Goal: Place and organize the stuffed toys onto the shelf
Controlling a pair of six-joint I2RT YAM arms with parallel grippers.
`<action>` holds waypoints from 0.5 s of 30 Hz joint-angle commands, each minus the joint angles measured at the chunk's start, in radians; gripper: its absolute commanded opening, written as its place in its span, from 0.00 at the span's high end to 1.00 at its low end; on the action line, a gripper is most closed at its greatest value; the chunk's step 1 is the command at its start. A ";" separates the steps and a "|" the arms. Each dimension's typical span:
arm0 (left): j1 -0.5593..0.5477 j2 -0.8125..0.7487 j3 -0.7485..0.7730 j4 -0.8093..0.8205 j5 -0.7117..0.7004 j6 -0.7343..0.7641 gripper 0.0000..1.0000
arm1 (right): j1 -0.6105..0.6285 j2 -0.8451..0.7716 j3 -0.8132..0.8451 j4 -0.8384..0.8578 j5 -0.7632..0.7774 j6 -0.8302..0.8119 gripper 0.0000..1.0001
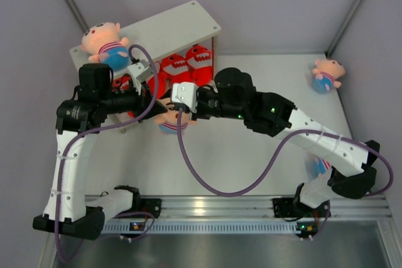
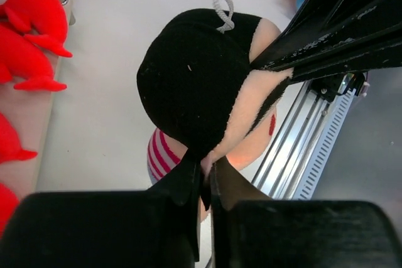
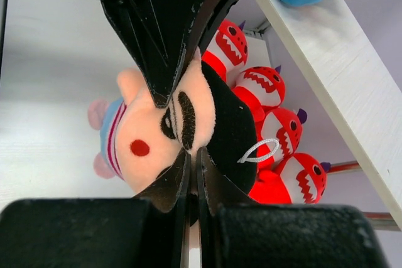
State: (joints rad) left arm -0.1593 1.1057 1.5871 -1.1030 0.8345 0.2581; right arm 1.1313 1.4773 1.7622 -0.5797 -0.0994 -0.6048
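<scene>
Red white-toothed sharks (image 3: 257, 86), white shelf (image 1: 169, 26), peach black-haired doll (image 3: 144, 149) wearing red-and-white stripes.

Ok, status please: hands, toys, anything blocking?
Left hand and right hand both shut on one doll, in front of shelf. Four sharks on lower board, second doll on top board. No block seen.

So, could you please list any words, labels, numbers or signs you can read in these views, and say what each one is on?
None: no view shows any readable text.
The shelf, the sharks and the held doll bear no lettering, and none shows anywhere else.
</scene>
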 commanded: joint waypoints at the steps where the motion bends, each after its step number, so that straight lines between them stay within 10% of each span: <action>1: -0.003 0.020 0.002 -0.001 0.045 -0.014 1.00 | 0.019 -0.018 0.022 0.129 -0.056 -0.019 1.00; 7: -0.003 0.017 0.053 -0.001 -0.003 -0.059 1.00 | 0.019 -0.060 -0.049 0.229 0.014 0.000 0.98; 10: -0.003 0.014 0.074 0.031 -0.060 -0.138 1.00 | 0.012 -0.101 -0.130 0.357 0.279 0.156 0.21; 15: 0.001 -0.017 0.092 0.162 -0.181 -0.307 1.00 | -0.027 -0.295 -0.372 0.572 0.561 0.657 0.01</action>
State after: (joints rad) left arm -0.1589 1.1160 1.6257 -1.0771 0.7227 0.0952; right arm 1.1183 1.3529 1.5024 -0.2287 0.2291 -0.3145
